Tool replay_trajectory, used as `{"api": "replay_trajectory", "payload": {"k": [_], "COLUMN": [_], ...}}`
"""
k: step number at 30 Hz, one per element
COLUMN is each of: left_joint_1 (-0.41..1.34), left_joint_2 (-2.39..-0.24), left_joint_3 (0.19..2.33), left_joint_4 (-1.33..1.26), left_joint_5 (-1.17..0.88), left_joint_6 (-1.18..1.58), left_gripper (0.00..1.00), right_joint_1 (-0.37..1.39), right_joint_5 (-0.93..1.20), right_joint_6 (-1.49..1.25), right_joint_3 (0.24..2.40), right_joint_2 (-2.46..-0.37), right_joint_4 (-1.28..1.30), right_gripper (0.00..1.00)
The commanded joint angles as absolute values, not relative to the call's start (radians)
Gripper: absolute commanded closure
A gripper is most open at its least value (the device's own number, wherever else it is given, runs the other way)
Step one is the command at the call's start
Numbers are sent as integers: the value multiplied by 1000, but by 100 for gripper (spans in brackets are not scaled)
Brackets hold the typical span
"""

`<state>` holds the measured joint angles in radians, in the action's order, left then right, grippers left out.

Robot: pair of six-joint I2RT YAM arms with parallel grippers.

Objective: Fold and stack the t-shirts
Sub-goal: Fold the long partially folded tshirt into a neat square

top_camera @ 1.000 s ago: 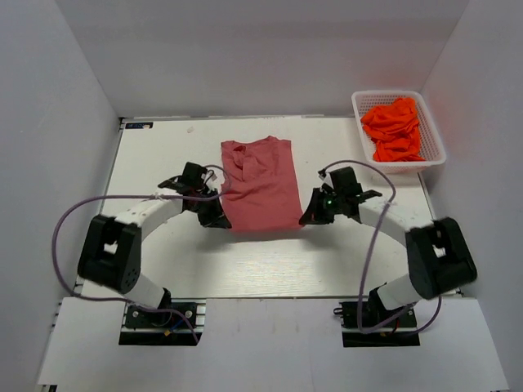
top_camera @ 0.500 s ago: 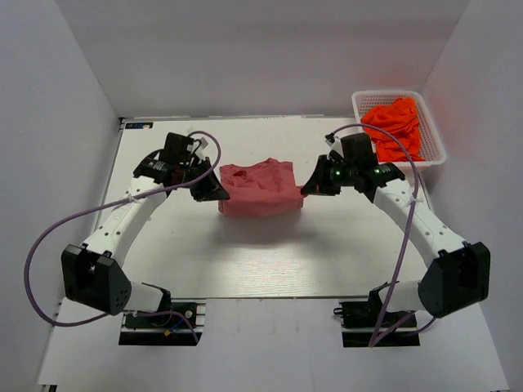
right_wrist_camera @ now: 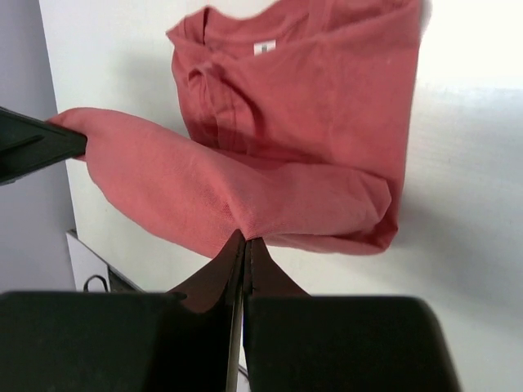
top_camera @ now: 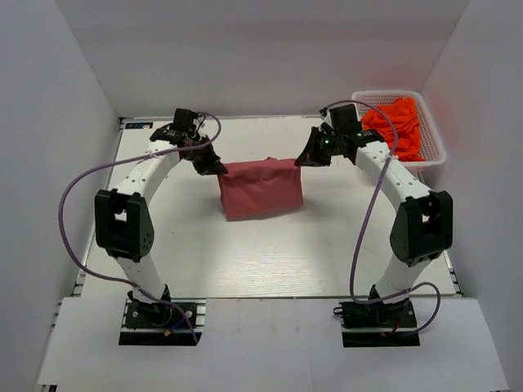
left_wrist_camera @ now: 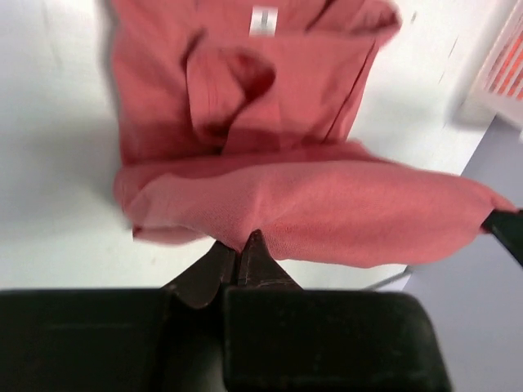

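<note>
Both arms have moved up toward the top of the frame since a second ago. They have pulled the near edge of the rose-red t-shirt [top_camera: 261, 189] up over itself. The shirt is now being folded in the upper middle of the tabletop [top_camera: 245, 261]. The left jaws pinch its upper left corner tight. The right jaws pinch its upper right corner tight. Orange t-shirts [top_camera: 404, 122] sit in a white basket [top_camera: 417, 164] at the upper right.

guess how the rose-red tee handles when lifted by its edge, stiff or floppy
Probably floppy: the rose-red tee droops between the left pincer and right pincer pinching its edge. Likely light, since two small fingertip pinches carry the raised fold. It would probably crease rather than hold shape; its lower layers look wrinkled.
</note>
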<state>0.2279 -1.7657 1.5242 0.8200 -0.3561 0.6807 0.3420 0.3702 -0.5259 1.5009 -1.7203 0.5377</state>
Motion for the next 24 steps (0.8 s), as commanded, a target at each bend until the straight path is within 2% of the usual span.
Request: {"api": "replay_trajectory", "payload": {"k": [1, 12, 16, 19, 20, 21, 22, 23, 24], "left_joint_1": [199, 163, 152, 143, 143, 143, 143, 143, 143], "left_joint_2": [-1790, -2012, -2101, -2221, -2255, -2317, -2339, -2353, -2353], "left_joint_3": [1637, 1830, 1894, 2021, 2061, 2100, 2136, 2207, 2230], "left_joint_4": [772, 761, 671, 606, 606, 626, 641, 672, 683], "left_joint_5": [-353, -391, -382, -370, -370, -370, -379, -379, -379], "left_joint_6": [677, 666, 655, 644, 644, 644, 644, 635, 624], "left_gripper": [100, 100, 100, 97, 91, 51, 16, 0, 0], "right_joint_1": [318, 278, 268, 256, 255, 249, 249, 247, 247], "right_joint_5": [390, 452, 428, 382, 379, 385, 396, 426, 431], "right_joint_6": [-537, -537, -554, -571, -569, -566, -557, -557, -555], "right_joint_3": [1595, 1736, 1758, 1814, 1841, 1900, 1975, 2052, 2083], "right_joint_2": [-1755, -1934, -2011, -2168, -2198, -2226, -2303, -2324, -2333], "right_joint_4": [502, 453, 368, 267, 264, 256, 271, 290, 337], "right_gripper": [100, 100, 100, 100, 91, 66, 10, 9, 9]}}
